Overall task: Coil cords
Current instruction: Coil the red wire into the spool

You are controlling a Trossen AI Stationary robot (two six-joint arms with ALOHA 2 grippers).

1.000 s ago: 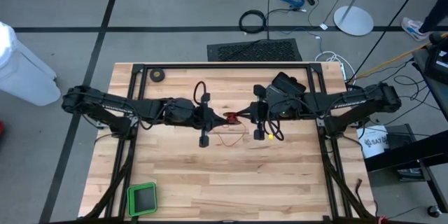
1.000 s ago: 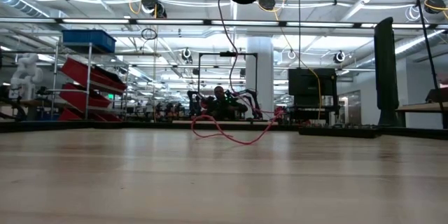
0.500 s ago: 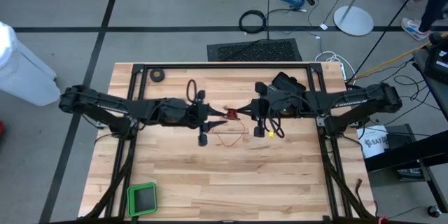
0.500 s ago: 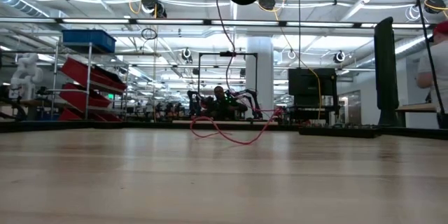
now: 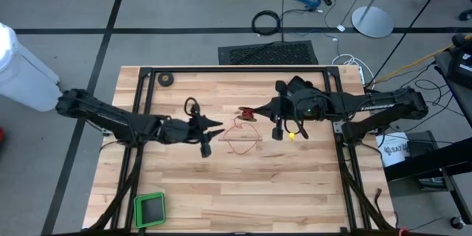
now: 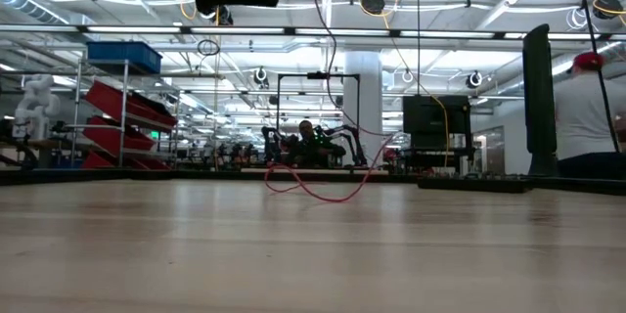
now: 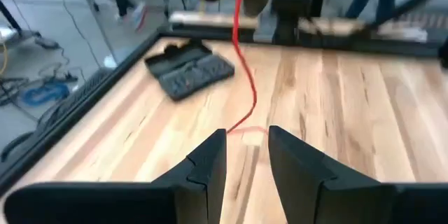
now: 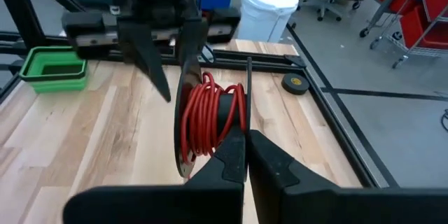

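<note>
A small black reel (image 8: 210, 122) wound with thin red wire hangs above the table's middle, with my right gripper (image 8: 246, 150) shut on it; in the high view the reel (image 5: 247, 113) shows just off the gripper (image 5: 256, 112). From it the red wire (image 7: 241, 77) drops to the table, where its loose loops (image 5: 240, 139) lie flat. My left gripper (image 5: 220, 126) stands open to the left of the loops, touching nothing; in its wrist view the wire runs beyond its fingertips (image 7: 246, 157). My right gripper pinches the rim of the reel's one flange (image 8: 246, 122) between its two fingers. The fingers come almost level from the table's right side. The reel is lifted clear, its flanges on edge, and the wire hangs slack from it to the table.
A black tape roll (image 5: 167, 79) lies at the far left corner and a green tray (image 5: 150, 209) at the near left. A black case (image 5: 304, 87) sits under my right arm. A person (image 6: 587, 108) stands beyond the table. Bare wood stretches along the near side.
My left gripper has opened, let go of the reel, and drawn back toward the table's left edge, sinking a little. My right gripper has stayed shut on the reel and carried it slightly toward the far edge. The loops on the table have kept their place.
</note>
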